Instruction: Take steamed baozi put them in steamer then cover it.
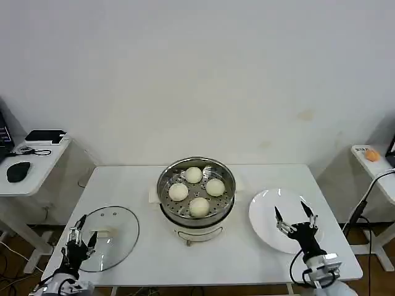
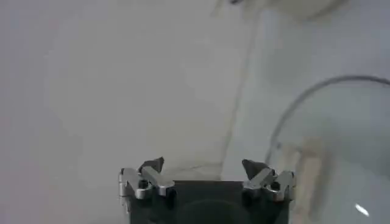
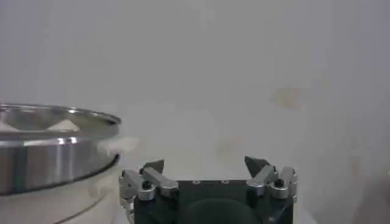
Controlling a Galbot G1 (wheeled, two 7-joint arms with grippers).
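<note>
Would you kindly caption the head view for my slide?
Four baozi in the steamer, cover on table, open grippers left and right.

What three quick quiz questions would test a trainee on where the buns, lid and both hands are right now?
1. How many steamed baozi sit in the steamer?
2. True or false: the cover is already on the steamer.
3. Which hand hovers over the plate: A) left hand B) right hand?

Key
1. Four.
2. False; it lies flat on the table, by the open left hand.
3. B; it is open and holds nothing.
</note>
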